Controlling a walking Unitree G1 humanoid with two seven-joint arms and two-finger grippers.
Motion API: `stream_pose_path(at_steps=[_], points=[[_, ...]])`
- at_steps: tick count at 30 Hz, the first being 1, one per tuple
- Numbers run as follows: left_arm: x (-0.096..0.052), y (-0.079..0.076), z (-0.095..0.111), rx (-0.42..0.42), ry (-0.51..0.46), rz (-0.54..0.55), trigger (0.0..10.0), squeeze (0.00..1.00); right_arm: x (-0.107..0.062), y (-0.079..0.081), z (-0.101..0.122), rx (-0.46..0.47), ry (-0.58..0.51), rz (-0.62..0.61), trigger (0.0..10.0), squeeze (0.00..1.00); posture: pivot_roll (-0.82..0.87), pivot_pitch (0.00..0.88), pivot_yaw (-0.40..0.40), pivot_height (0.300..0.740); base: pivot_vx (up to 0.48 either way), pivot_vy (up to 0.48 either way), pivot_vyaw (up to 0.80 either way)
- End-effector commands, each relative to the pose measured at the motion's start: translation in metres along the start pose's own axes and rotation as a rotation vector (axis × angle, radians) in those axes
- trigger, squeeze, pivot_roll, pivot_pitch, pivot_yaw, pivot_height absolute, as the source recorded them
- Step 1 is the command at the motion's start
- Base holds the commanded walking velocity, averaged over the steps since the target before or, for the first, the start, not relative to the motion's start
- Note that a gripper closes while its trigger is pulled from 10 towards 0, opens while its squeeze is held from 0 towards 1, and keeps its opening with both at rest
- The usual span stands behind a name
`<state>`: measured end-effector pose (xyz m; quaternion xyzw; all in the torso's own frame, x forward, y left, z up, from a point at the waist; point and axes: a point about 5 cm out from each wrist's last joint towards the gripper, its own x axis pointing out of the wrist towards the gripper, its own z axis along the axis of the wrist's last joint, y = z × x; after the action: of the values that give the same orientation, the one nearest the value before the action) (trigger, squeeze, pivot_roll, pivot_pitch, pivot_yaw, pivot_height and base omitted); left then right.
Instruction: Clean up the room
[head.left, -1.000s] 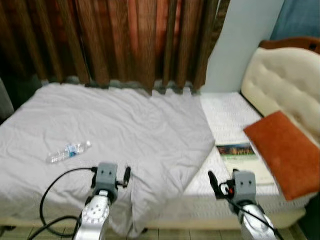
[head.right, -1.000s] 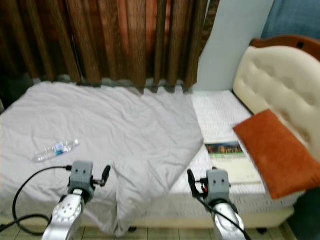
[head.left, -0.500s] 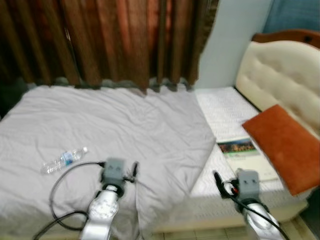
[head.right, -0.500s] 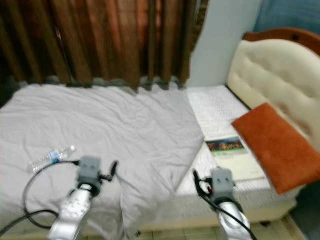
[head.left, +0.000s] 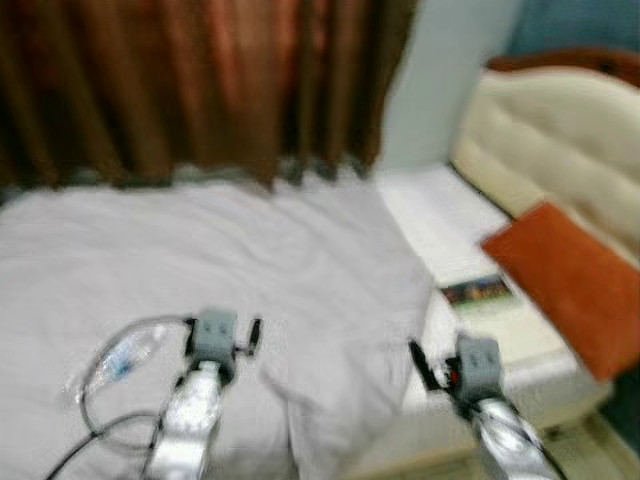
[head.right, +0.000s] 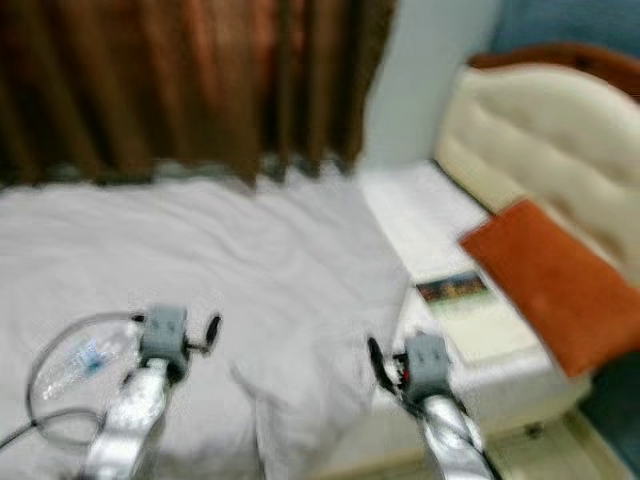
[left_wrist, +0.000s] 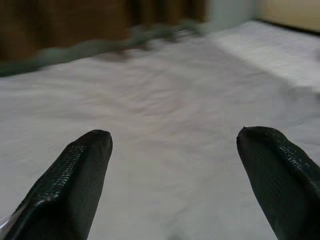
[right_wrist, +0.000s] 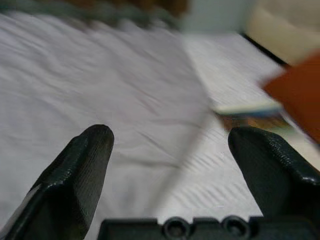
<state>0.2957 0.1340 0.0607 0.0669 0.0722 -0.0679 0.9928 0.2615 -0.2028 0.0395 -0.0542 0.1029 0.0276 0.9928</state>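
Observation:
The picture is blurred by motion. A clear plastic water bottle (head.left: 118, 358) with a blue label lies on the grey blanket (head.left: 250, 260) at the bed's left. My left gripper (head.left: 222, 335) hovers just right of the bottle, its two black fingers (left_wrist: 70, 185) wide apart with only blanket between them. My right gripper (head.left: 450, 362) is held over the bed's front edge near the blanket's folded corner, open as well, fingers (right_wrist: 75, 175) spread. A book (head.left: 478, 293) with a colourful cover lies on the bare white mattress (head.left: 440, 215), beside an orange pillow (head.left: 565, 285).
Brown curtains (head.left: 190, 80) hang behind the bed. A cream tufted headboard (head.left: 560, 140) stands at the right, with a pale wall (head.left: 445, 70) between it and the curtains. A black cable (head.left: 110, 390) loops from my left arm over the blanket.
The whole view has shifted and blurred, so the camera moved closer to the bed and turned a little. Both grippers stay open, and the bottle now sits nearer my left gripper.

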Motion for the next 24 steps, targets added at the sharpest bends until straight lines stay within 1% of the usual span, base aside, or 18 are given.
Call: stream_pose_path(at_steps=[1,4,7,9,10,11,12,13,14,15,16,17,18,19,20,22,23,24], points=[[0.0,0.009,-0.003,0.01,0.026,0.017,10.0,0.0,0.003,0.006,0.003,-0.001,-0.006,0.016,10.0,0.0,0.0,0.0,-0.055,0.74,0.409,0.247,-0.79],[0.0,0.008,-0.004,0.001,0.037,0.013,10.0,0.0,0.001,0.006,0.002,-0.002,-0.002,0.018,10.0,0.0,-0.01,0.0,-0.053,0.74,0.41,0.246,-0.79],[0.003,0.005,-0.007,0.0,0.065,-0.013,10.0,0.0,-0.001,0.007,-0.001,-0.021,0.01,0.028,10.0,0.0,-0.01,0.0,-0.051,0.74,0.415,0.24,0.0],[0.005,0.0,-0.011,0.021,0.102,-0.056,10.0,0.0,-0.002,0.007,-0.001,-0.023,0.011,0.027,10.0,0.0,-0.02,0.0,-0.05,0.74,0.0,0.0,0.0],[0.005,0.0,-0.011,0.021,0.102,-0.056,10.0,0.0,-0.002,0.007,-0.001,-0.023,0.011,0.027,10.0,0.0,-0.02,0.0,-0.05,0.74,0.0,0.0,0.0],[0.006,-0.002,-0.013,0.03,0.124,-0.071,10.0,0.0,-0.004,0.007,-0.001,-0.022,0.009,0.026,10.0,0.0,-0.02,0.0,-0.049,0.74,0.0,0.0,0.0],[0.008,-0.005,-0.02,0.011,0.167,-0.123,10.0,0.0,-0.008,0.007,-0.001,-0.016,0.004,0.022,10.0,0.0,-0.03,0.02,-0.051,0.74,0.0,0.0,0.0],[0.009,-0.006,-0.021,0.0,0.176,-0.137,10.0,0.0,-0.009,0.007,-0.001,-0.014,0.003,0.021,10.0,0.0,-0.03,0.02,-0.051,0.74,0.0,0.0,0.0],[0.013,-0.008,-0.028,-0.007,0.225,-0.154,10.0,0.0,-0.012,0.008,-0.002,-0.012,0.007,0.02,10.0,0.0,-0.04,0.05,-0.053,0.74,0.0,0.0,0.0],[0.015,-0.008,-0.032,-0.01,0.26,-0.163,10.0,0.0,-0.013,0.008,-0.003,-0.012,0.01,0.02,10.0,0.0,-0.04,0.05,-0.053,0.74,0.0,0.0,0.0],[0.019,-0.008,-0.035,-0.028,0.298,-0.154,10.0,0.0,-0.018,0.009,-0.004,-0.01,0.016,0.023,10.0,0.0,-0.06,0.102,-0.054,0.74,0.0,0.0,0.0],[0.021,-0.007,-0.037,-0.041,0.32,-0.148,10.0,0.0,-0.021,0.01,-0.005,-0.009,0.02,0.024,10.0,0.0,-0.06,0.102,-0.054,0.74,0.0,0.0,0.0],[0.024,-0.006,-0.036,-0.06,0.328,-0.13,10.0,0.0,-0.031,0.01,-0.004,-0.011,0.024,0.027,10.0,0.0,-0.11,0.202,-0.064,0.74,0.0,0.0,0.0],[0.026,-0.006,-0.035,-0.073,0.332,-0.119,10.0,0.0,-0.039,0.01,-0.003,-0.012,0.027,0.028,10.0,0.0,-0.11,0.202,-0.064,0.74,0.0,0.0,0.0],[0.031,-0.005,-0.031,-0.115,0.346,-0.101,10.0,0.0,-0.056,0.014,0.0,-0.018,0.033,0.046,10.0,0.0,-0.17,0.291,-0.062,0.74,0.0,0.0,0.0],[0.036,-0.007,-0.026,-0.161,0.342,-0.09,10.0,0.0,-0.071,0.02,0.0,-0.03,0.043,0.071,10.0,0.0,-0.21,0.37,-0.066,0.74,0.0,0.0,0.0],[0.038,-0.008,-0.023,-0.173,0.338,-0.092,10.0,0.0,-0.078,0.022,0.002,-0.034,0.045,0.077,10.0,0.0,-0.22,0.393,-0.065,0.74,0.0,0.0,0.0],[0.04,-0.012,-0.022,-0.163,0.341,-0.088,10.0,0.0,-0.092,0.025,-0.003,-0.032,0.078,0.077,10.0,0.0,-0.25,0.456,-0.067,0.74,0.0,0.0,0.0]])
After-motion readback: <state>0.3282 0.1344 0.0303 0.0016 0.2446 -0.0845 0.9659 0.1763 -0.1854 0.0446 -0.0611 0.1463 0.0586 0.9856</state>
